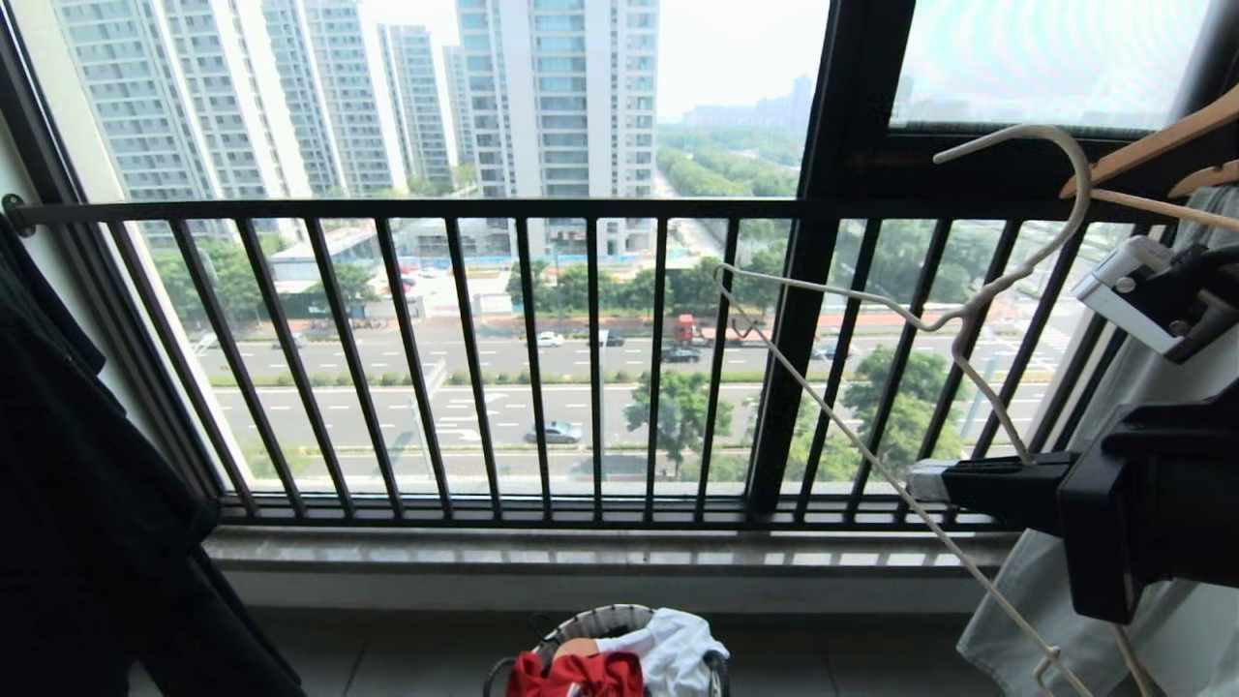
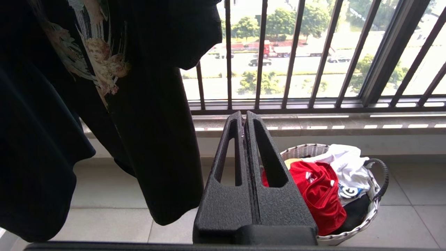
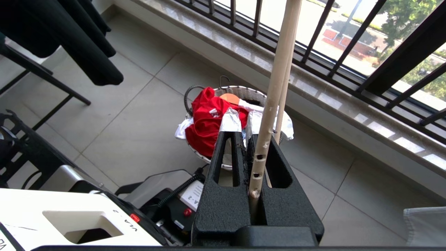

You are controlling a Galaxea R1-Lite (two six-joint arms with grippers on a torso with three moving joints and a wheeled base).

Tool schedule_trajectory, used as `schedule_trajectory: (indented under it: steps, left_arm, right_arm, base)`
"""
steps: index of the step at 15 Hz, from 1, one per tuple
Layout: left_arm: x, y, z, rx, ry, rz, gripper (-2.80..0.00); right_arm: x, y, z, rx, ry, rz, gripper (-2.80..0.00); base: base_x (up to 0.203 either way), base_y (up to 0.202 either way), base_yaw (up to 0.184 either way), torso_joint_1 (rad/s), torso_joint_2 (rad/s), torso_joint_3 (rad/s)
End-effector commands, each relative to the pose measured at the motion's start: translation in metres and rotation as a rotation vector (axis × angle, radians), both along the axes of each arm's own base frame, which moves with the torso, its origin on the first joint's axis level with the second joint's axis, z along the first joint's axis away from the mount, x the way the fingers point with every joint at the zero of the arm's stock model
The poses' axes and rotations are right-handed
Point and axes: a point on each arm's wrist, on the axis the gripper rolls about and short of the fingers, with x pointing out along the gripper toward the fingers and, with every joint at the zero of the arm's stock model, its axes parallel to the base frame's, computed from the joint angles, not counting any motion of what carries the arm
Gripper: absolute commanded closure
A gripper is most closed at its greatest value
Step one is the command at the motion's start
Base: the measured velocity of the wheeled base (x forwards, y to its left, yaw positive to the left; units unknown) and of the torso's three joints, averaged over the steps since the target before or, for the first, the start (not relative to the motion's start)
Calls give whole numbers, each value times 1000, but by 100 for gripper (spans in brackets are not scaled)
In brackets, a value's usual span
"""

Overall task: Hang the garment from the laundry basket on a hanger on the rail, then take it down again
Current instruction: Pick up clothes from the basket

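The red garment [image 1: 576, 673] lies crumpled in the white woven laundry basket [image 1: 590, 620] on the floor below the window. It also shows in the left wrist view as the garment [image 2: 320, 195] in the basket [image 2: 303, 150], and in the right wrist view as the garment [image 3: 204, 118] in the basket [image 3: 244, 91]. My right gripper [image 1: 929, 481] [image 3: 245, 134] is shut on the off-white wire hanger [image 1: 968, 319] [image 3: 275, 80], held up at the right, above and to the right of the basket. My left gripper [image 2: 243, 115] is shut and empty, low, left of the basket. The rail is out of view.
A black railing [image 1: 484, 208] of vertical bars fronts the window above a stone sill [image 1: 581, 552]. A black printed T-shirt [image 1: 68, 484] [image 2: 139, 104] hangs at the left. Wooden hangers [image 1: 1152, 145] and a pale grey-green garment [image 1: 1171, 620] hang at the right. My base [image 3: 69, 223] stands on the near side of the basket.
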Motion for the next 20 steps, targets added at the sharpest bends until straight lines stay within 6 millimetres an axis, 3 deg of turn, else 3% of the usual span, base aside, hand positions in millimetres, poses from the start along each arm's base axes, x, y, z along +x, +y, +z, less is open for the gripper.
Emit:
schedule_trajectory:
  steps: [1,20]
  left_arm:
    - [0,0,0,0,1,0,0]
    - [0,0,0,0,2,1,0]
  right_arm:
    - [0,0,0,0,1,1,0]
    - [0,-1,0,0,0,-6,0]
  base:
    - [0,0,0,-232,550,315]
    - [0,0,0,-179,498,314]
